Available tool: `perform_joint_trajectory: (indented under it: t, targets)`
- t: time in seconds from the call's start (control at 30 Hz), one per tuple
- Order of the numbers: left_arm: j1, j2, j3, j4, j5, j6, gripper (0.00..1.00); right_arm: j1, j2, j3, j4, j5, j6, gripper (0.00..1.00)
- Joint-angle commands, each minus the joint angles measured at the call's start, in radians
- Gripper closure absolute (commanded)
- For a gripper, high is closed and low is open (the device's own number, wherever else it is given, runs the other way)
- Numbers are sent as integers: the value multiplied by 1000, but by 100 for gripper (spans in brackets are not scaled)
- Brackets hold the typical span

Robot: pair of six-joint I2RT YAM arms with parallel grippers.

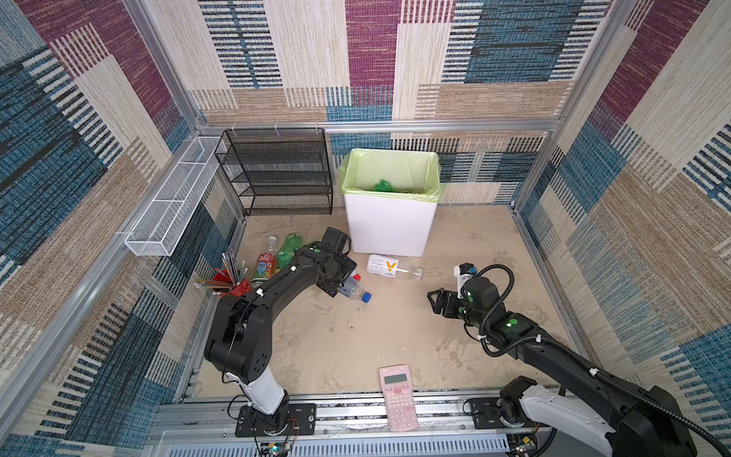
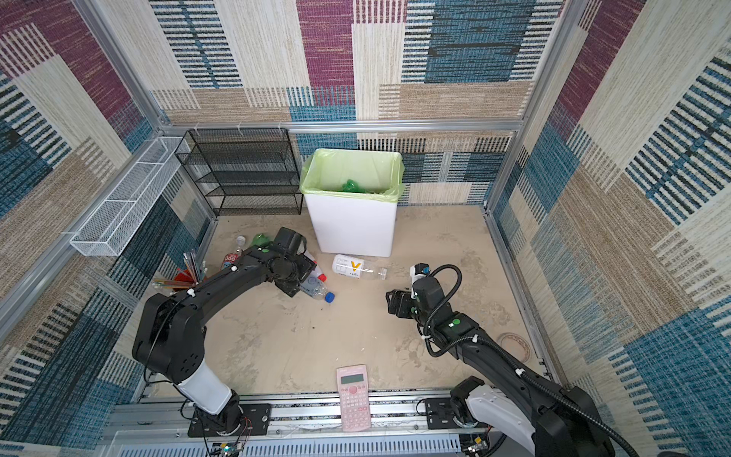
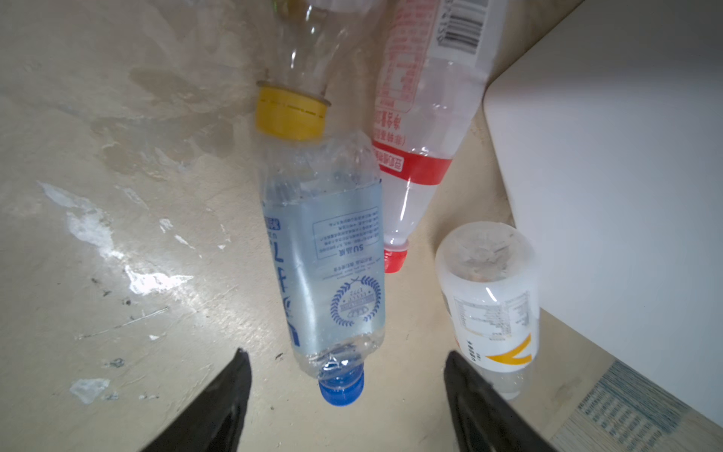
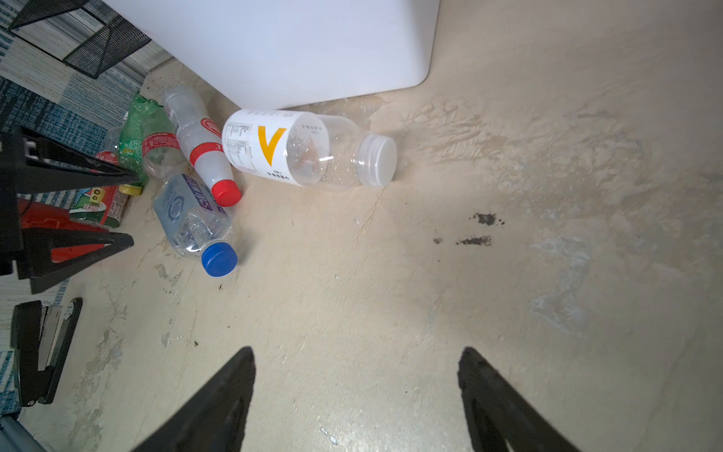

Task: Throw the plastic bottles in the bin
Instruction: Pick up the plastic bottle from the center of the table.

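Note:
The white bin with a green liner stands at the back and holds a green bottle. Several plastic bottles lie on the floor left of it. My left gripper is open, its fingers either side of the cap end of a blue-capped bottle without touching it. Beside that lie a red-capped bottle, a yellow-capped one and a white-labelled bottle with a yellow V. A green bottle lies further left. My right gripper hangs open over bare floor, to the right of the pile.
A red pencil cup stands left of the left arm. A pink calculator lies at the front edge. A black mesh rack and a white wire basket line the back-left walls. A black stapler lies near the cup.

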Motion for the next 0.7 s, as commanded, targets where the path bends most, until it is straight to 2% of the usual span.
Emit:
perform_joint_trajectory:
  t: [0.0,0.5,0.67]
  targets:
    - [-2,29,21,-105,-39,-68,20,1,-11,1,37,15,5,17]
    - [-9,185,100,-27,-54,-103,21,1,3,1,53,9,-3,17]
    - [-8,235,110,-29,-32,-95,25,1,7,-1,55,7,-4,17]
